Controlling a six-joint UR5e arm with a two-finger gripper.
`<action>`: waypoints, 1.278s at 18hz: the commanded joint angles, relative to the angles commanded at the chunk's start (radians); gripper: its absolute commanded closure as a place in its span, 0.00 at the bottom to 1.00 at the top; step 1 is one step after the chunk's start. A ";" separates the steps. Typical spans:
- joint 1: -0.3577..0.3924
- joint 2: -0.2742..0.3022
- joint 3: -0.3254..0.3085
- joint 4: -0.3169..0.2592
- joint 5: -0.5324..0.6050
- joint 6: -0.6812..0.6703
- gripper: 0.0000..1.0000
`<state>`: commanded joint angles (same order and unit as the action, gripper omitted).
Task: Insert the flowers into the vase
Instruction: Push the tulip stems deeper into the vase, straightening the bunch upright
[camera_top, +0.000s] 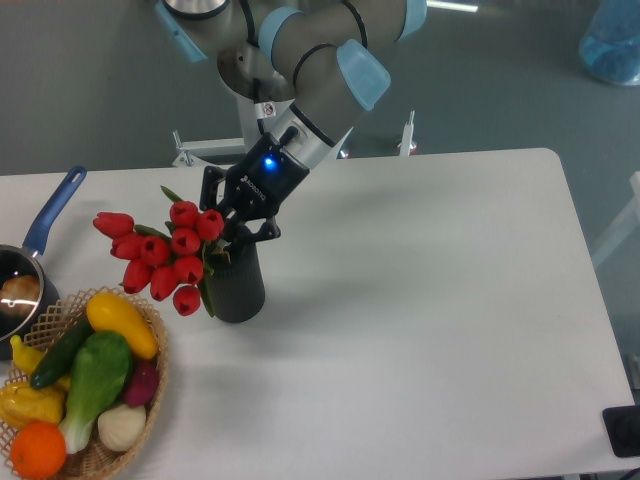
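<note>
Camera view, the only one on offer: the black two-finger gripper (232, 228) hangs right over the mouth of the dark grey, almost black, ribbed cylindrical vase (237, 283), a blue light glowing on its wrist. Its fingers are drawn in around the green stems of the bunch of red tulips (165, 252), gripping them just above the vase rim. The stems' lower ends are hidden, so whether they are inside the vase cannot be told. The red heads lean out to the left and hang beside the vase's upper wall, green leaves trailing down its side. The vase stands upright in the left half of the white table (430, 300), back from the near edge.

At the near left corner sits the woven wicker basket (150, 385) heaped with colourful vegetables, its rim close to the lowest tulip. Behind it, against the left edge, the metal saucepan with a blue handle (48, 220) is partly cut off.

A small sticker on the arm's grey link carries a red mark; its writing is too small to read.
</note>
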<state>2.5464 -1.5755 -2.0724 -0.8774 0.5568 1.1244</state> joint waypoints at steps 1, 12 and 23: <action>0.000 0.002 0.000 0.000 0.006 0.000 1.00; 0.003 0.012 -0.040 0.000 0.009 0.011 1.00; 0.041 -0.012 -0.040 0.000 -0.029 0.179 1.00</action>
<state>2.5878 -1.5876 -2.1122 -0.8774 0.5278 1.3035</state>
